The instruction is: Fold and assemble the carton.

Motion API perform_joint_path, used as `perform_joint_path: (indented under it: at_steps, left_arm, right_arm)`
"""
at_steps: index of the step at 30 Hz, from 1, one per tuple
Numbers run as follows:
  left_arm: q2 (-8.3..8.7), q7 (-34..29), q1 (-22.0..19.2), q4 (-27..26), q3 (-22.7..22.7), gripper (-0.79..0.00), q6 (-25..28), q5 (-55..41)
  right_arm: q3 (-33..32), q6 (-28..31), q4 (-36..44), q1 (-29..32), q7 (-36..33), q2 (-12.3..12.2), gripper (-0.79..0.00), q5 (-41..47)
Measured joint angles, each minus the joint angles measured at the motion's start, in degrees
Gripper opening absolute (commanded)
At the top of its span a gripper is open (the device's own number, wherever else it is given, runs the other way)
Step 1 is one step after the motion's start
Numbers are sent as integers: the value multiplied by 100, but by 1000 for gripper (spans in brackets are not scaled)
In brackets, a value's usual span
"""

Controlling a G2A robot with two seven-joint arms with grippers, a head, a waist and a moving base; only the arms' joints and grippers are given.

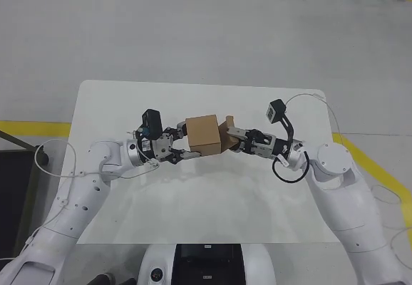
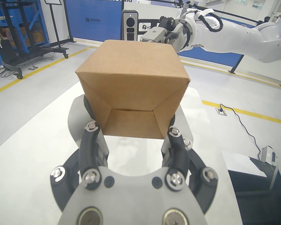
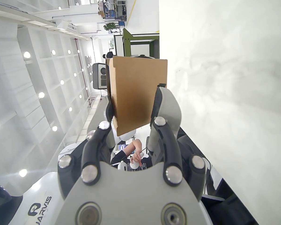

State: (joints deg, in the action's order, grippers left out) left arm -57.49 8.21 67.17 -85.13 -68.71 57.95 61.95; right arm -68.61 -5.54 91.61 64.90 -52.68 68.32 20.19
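– Carton (image 1: 202,133) where?
– Over middle of desk (image 1: 192,214), between both arms; at 3 o'clock of left gripper (image 1: 182,148), 9 o'clock of right gripper (image 1: 231,141).
– Fingers?
– Left fingers (image 2: 90,112) clenched on near end; right fingers (image 3: 165,104) clamped on the loose end flap.
– Axis, heading?
– Nearly cubic; lying 9-to-3, loose flap (image 1: 227,122) toward 3. Right arm probably nearer for tucking.

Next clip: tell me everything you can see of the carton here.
The carton is a plain brown cardboard box, roughly cubic and on its side. On the end facing the left gripper its flaps are creased and folded inward; that gripper's fingers clamp it from both sides. On the opposite end one flap sticks out, with the right gripper at it. It is between the two arms over the white table; it does not rest there.
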Motion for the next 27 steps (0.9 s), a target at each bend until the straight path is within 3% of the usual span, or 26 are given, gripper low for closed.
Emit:
perform_joint_path:
  at_steps: [27]
  left_arm:
    - [-27,107,21,19,1,-526,-14,140]
  right_arm:
    - [79,-497,559,9,621,-70,-520,-674]
